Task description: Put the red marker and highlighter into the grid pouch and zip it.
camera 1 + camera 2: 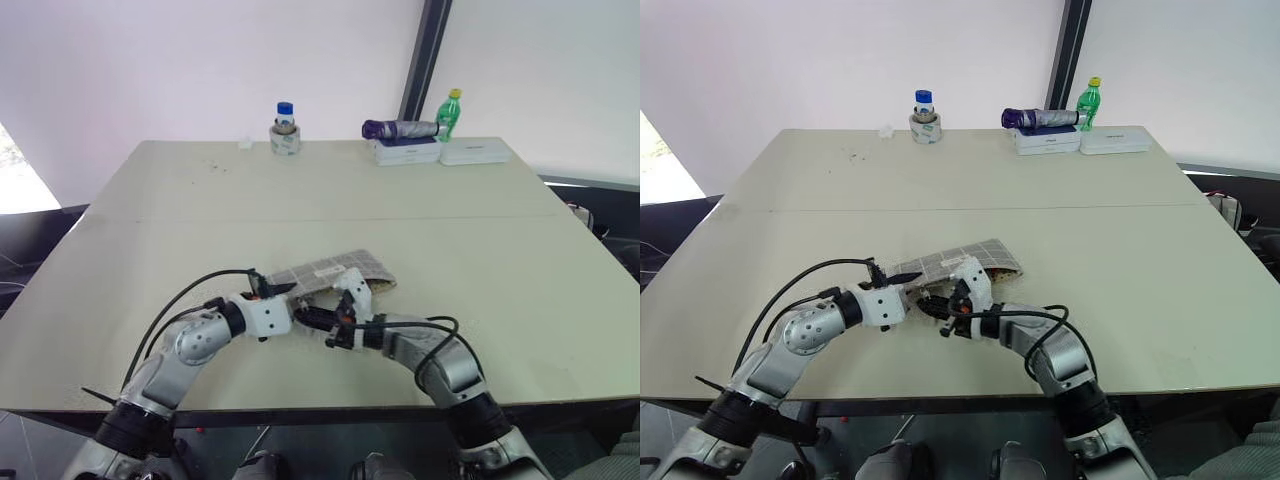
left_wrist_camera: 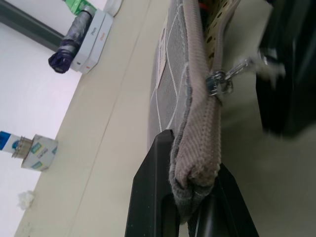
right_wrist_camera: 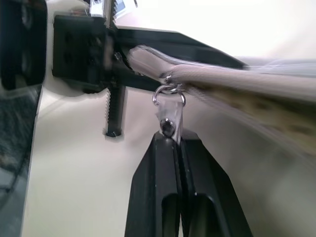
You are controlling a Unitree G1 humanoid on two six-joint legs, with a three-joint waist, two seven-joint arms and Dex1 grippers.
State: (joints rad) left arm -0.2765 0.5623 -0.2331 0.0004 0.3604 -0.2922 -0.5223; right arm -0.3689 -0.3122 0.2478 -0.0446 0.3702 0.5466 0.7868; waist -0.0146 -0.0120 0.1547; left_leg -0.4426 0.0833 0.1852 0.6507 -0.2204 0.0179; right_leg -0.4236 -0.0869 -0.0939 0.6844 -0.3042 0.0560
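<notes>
two grips are set on the grid pouch (image 1: 338, 274), which lies at the near middle of the table (image 1: 480, 240): left gripper (image 2: 190, 195) clamped on its end, right gripper (image 3: 172, 143) closed on the zipper pull (image 3: 168, 121). judgement: draw the pull straight along the teeth, left holding taut, so the fabric doesn't bunch.

Grid pouch (image 1: 335, 276): grey fabric, white grid lines; inside lining pale with dark dots; edge band plain grey ribbed weave. Zipper pull (image 3: 169, 121): silver metal ring, pale tab. Left gripper (image 2: 190, 197) and right gripper (image 3: 178, 148): black fingers; arms white and silver, black cables. Table (image 1: 300, 220): pale beige. Small bottle (image 1: 285, 115): blue cap. Tape roll (image 1: 285, 140): whitish. Bottle (image 1: 450, 113): green, yellow cap. Folded umbrella (image 1: 400, 129): dark purple and grey. Boxes (image 1: 440, 152): white.
</notes>
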